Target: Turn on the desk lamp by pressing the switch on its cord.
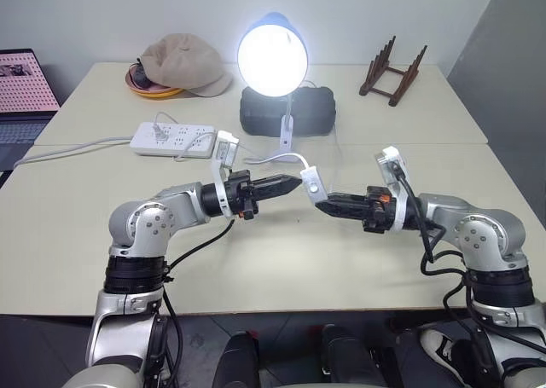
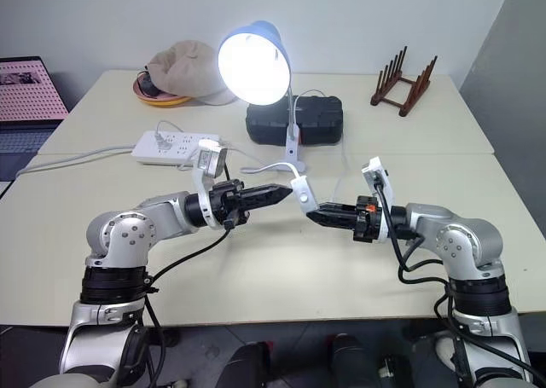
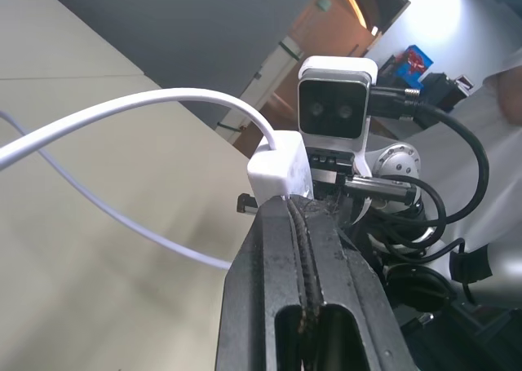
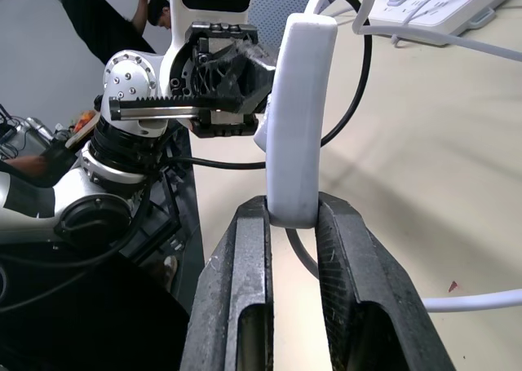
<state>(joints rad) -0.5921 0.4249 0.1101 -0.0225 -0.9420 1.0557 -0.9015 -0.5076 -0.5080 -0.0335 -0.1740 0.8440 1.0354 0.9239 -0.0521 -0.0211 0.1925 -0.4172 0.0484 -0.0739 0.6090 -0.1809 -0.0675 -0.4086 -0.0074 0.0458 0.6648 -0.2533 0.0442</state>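
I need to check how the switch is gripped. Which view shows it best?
The right wrist view: the switch stands large, its lower end pinched by the right gripper. The left wrist view shows one end; the eye views show it small.

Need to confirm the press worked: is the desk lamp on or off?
On. The desk lamp has its bulb glowing bright white under the blue shade.

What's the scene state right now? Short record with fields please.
desk lamp: lit, at the back of the table
switch: lifted off the table, between the two end effectors
cord: arcs from the switch back toward the lamp
right end effector: shut on the switch's lower end
left end effector: shut, tip against the switch
power strip: flat on the table, left of the lamp
cap: rear left, resting on an orange dish
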